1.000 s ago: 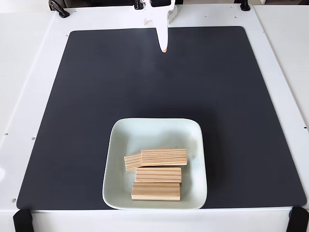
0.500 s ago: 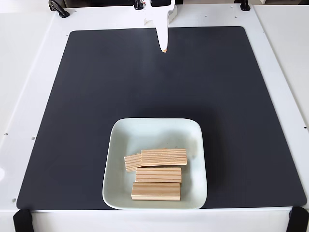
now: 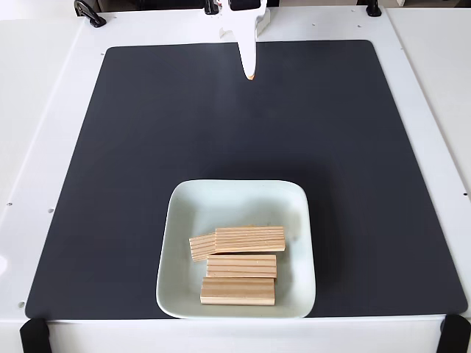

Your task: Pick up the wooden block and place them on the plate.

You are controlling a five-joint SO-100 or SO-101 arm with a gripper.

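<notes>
Here, wooden blocks (image 3: 241, 265) fill the plate's (image 3: 221, 198) near half.

4 wooden blocks (image 3: 239, 266) in plate (image 3: 237, 197), on mat (image 3: 147, 147).

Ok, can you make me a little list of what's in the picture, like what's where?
mat: dark mat on the white table
plate: pale square plate at the mat's near edge
blocks: four wooden blocks lying flat in the plate, clustered in its near half
top block: the farthest long one overlaps a shorter one on its left
gripper: white gripper at the far edge of the mat, far from the plate, jaws together, holding nothing
</notes>
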